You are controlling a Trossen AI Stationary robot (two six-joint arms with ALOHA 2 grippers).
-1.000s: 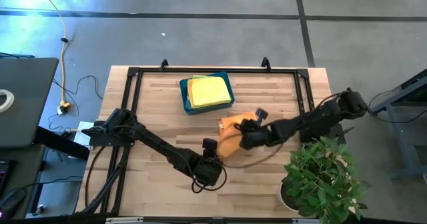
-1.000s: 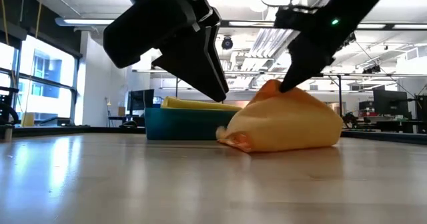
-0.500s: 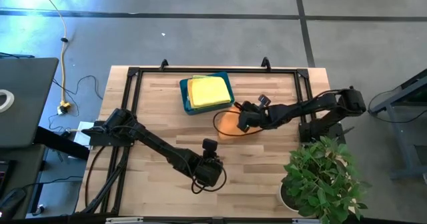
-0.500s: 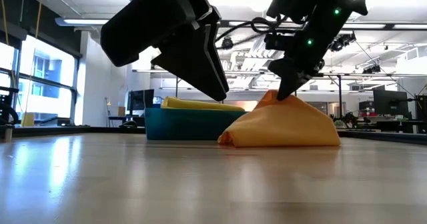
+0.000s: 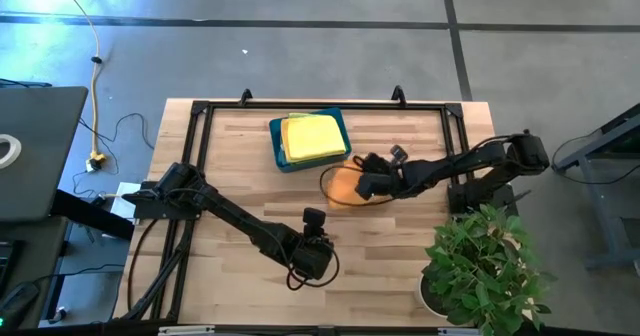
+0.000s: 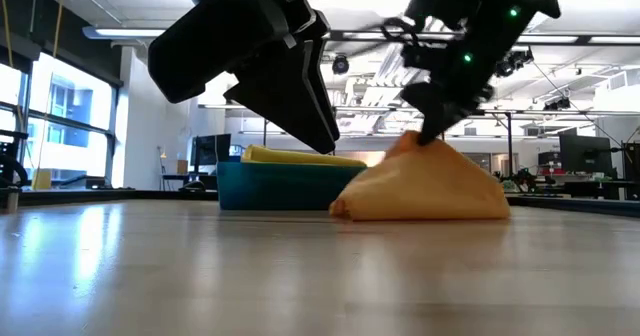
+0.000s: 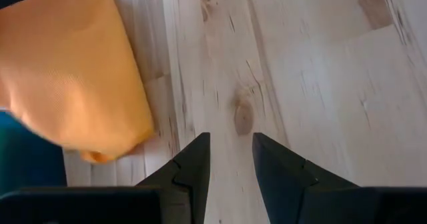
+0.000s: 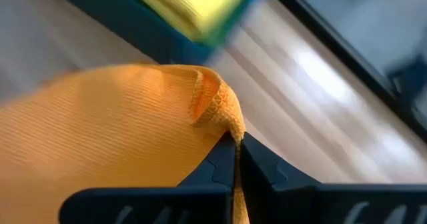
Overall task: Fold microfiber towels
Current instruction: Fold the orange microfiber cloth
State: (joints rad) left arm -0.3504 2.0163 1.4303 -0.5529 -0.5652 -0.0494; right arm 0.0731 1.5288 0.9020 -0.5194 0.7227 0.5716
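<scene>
Orange towel [image 5: 343, 185] lies a little toward three o'clock of the surface's [image 5: 240, 176] centre, heaped into a tent with its peak pinched in the right pincer [image 5: 366, 182], whose fingers are clamped tight on a fold of the cloth, as the right wrist view shows. At about five o'clock of the teal bin [image 5: 279, 148], the towel sits just beside it; the bin itself holds a yellow towel [image 5: 311, 136] on top of a stack, toward twelve o'clock. The left pincer [image 5: 313, 258] hovers near six o'clock, well apart from the cloth, its fingers [image 7: 192, 164] parted by a narrow gap with nothing between them. To fold well from here, the right arm would likely do best to carry the pinched edge low and steadily across the cloth so the layers lie flat rather than bunch, then let go only once the edges line up. The left arm could pin the free side so the towel does not slide on the wood.
</scene>
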